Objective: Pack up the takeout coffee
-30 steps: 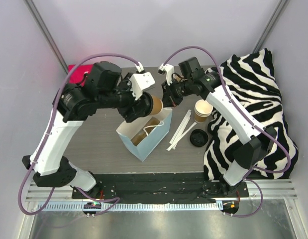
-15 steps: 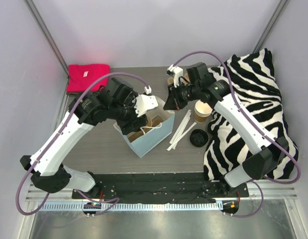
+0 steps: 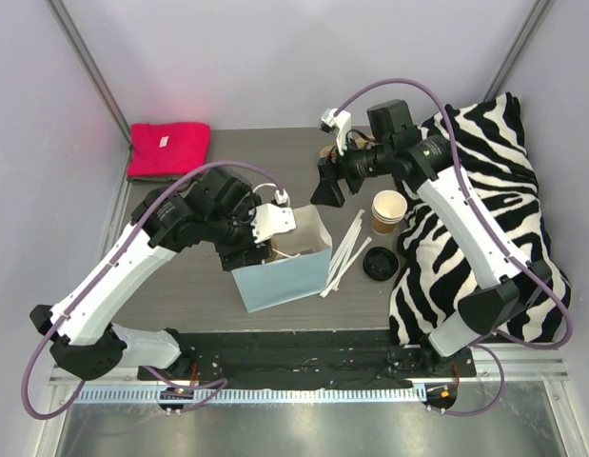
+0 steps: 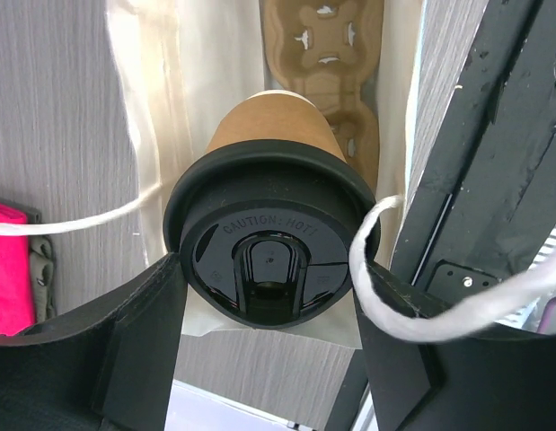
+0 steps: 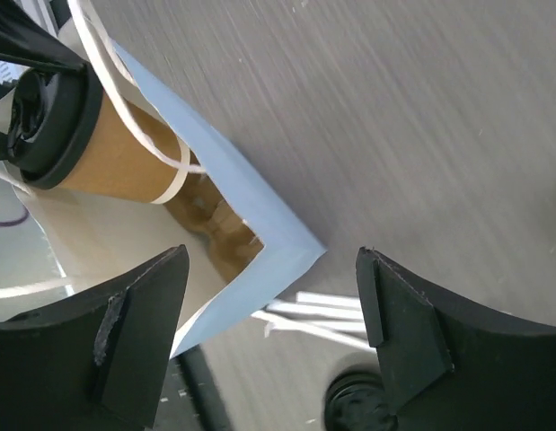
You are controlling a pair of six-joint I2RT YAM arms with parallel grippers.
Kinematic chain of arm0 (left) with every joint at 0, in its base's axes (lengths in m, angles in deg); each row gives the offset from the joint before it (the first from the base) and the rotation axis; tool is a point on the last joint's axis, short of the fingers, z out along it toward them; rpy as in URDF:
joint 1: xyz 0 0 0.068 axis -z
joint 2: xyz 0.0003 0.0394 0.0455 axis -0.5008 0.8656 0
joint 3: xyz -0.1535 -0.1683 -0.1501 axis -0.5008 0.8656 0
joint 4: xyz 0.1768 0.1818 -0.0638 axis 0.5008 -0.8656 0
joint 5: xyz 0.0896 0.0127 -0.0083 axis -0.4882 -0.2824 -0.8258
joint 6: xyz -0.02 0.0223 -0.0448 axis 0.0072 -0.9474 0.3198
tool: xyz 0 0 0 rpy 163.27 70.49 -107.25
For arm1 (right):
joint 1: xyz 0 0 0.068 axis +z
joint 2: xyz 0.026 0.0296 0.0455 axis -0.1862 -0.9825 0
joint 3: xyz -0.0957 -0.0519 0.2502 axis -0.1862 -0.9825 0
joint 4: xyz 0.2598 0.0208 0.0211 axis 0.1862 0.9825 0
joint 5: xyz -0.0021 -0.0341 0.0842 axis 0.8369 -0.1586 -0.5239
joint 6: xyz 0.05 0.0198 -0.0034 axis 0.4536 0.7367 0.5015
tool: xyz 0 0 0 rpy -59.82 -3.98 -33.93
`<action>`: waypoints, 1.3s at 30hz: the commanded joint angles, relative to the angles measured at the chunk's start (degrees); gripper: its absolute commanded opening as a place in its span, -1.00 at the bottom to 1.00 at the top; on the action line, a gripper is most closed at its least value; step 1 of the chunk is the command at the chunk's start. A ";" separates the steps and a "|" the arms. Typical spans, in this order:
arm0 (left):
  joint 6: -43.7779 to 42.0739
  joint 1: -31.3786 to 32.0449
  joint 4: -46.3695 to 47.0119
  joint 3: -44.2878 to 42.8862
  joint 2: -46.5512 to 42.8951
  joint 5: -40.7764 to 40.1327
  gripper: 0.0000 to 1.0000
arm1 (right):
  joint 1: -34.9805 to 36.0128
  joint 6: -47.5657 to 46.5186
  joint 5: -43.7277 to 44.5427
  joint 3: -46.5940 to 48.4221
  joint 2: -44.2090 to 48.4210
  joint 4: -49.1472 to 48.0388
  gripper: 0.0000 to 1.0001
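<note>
Fingers (image 4: 138, 359) of the left gripper (image 4: 264, 310) pinch the likely light, crushable coffee cup (image 4: 273, 126) at its stiffer lid (image 4: 269, 260), probably the safest hold, just inside the bag (image 3: 280, 276) mouth, while the right gripper (image 5: 270, 310) beside the bag gapes empty.

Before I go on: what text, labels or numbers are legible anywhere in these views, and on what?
"CAUTION: HOT!" is embossed on the round black plastic lid of the tan kraft-paper cup.
The small white tag on the folded pink cloth is too small to read.
Nothing else is legible.
</note>
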State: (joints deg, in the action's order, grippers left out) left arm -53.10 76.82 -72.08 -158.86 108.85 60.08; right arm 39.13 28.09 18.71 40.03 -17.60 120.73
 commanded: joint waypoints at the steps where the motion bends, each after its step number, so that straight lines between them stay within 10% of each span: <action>1: -1.82 0.17 -1.28 0.78 -0.98 1.09 -0.25 | -0.10 -10.37 -6.16 4.79 -3.13 -0.28 0.67; 18: 2.75 -0.18 3.81 4.99 -2.47 0.39 -0.24 | 7.36 -19.79 -9.60 8.93 -13.15 2.71 0.43; 25: 9.16 -6.41 9.17 6.75 -5.81 2.84 -0.23 | 8.34 -16.12 -8.20 3.93 -10.89 -1.06 -0.94; 39: 17.96 -12.39 11.90 7.90 -9.33 11.89 -0.21 | 8.60 -13.20 -4.77 -11.37 0.99 -18.91 -0.98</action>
State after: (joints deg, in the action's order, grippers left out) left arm -38.21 66.76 -62.66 -151.64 100.26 67.18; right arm 47.37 15.21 13.35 30.22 -20.79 108.32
